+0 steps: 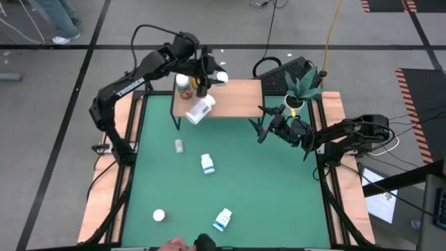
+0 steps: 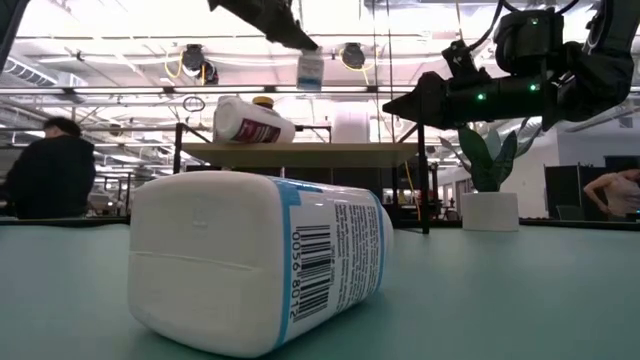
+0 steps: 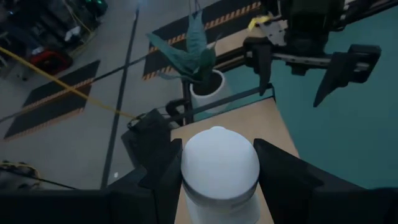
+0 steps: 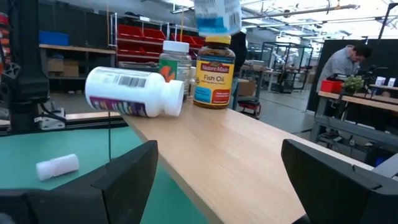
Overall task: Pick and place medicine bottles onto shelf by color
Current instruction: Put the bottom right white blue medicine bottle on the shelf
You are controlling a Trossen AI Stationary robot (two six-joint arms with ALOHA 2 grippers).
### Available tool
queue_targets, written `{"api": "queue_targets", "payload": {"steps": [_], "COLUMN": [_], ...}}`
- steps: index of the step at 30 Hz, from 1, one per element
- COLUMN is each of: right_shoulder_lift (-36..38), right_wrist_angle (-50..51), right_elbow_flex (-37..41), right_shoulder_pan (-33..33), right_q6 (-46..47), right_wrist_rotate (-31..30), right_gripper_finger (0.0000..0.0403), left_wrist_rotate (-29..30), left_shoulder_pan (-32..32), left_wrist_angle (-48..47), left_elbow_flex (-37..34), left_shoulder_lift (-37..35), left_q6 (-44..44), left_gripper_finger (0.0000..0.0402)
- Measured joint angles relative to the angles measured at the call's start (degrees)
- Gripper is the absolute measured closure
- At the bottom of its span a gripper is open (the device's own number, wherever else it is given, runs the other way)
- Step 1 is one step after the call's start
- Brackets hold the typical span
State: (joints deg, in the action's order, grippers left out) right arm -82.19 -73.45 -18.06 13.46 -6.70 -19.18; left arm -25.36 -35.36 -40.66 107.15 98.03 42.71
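Observation:
My left gripper (image 1: 211,75) hovers over the middle of the shelf (image 1: 237,101), shut on a white-capped, blue-labelled medicine bottle (image 3: 219,165), which also shows high in the low view (image 2: 311,70). On the shelf top a white bottle (image 4: 134,92) lies on its side. An amber fish-oil bottle (image 4: 214,71) and a white-lidded bottle (image 4: 174,62) stand behind it. My right gripper (image 1: 261,130) stands open at the shelf's right end, with nothing between its fingers. Several more bottles lie on the green mat, among them one with a blue label (image 1: 208,164). My left gripper pinches the bottle's body just behind the cap (image 3: 214,190) between its two fingers (image 3: 283,177). The fingers lie along the bottle, slanting down from the table's left. The cap end points up toward the wrist camera. The bottle is lifted clear above the shelf top.
A potted plant (image 1: 296,97) stands at the shelf's far right. A large white bottle (image 2: 260,265) lies close to the low camera. A small white bottle (image 1: 179,146) lies before the shelf's left leg. A person's hand (image 1: 174,244) shows at the near edge.

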Motion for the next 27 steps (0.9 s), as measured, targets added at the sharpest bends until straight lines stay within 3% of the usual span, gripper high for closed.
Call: {"api": "queue_targets", "payload": {"steps": [6,14,20,27], "right_shoulder_lift": [0.00,-0.15,-0.09,-0.02], "right_wrist_angle": [-0.39,1.23,2.93,6.40], "right_elbow_flex": [0.02,-0.67,-2.36,-5.51], "right_shoulder_pan": [-0.01,-0.28,-2.87,-7.78], "right_q6": [1.42,3.21,2.40,-1.19], "right_wrist_rotate": [1.42,8.13,7.85,7.39], "right_gripper_finger": [0.0069,0.0069,0.0069,0.0069], "left_wrist_rotate": [0.11,0.11,0.25,4.85], "left_shoulder_pan": [1.51,4.51,7.17,9.35], "left_wrist_angle": [-0.21,-1.30,-0.18,0.42], "left_elbow_flex": [0.09,-0.01,-6.26,-11.89], "left_shoulder_lift": [-2.42,-2.61,-2.62,-2.61], "left_q6": [-0.64,-1.23,-2.32,-4.32], "left_gripper_finger": [0.0215,0.0215,0.0215,0.0215]}}
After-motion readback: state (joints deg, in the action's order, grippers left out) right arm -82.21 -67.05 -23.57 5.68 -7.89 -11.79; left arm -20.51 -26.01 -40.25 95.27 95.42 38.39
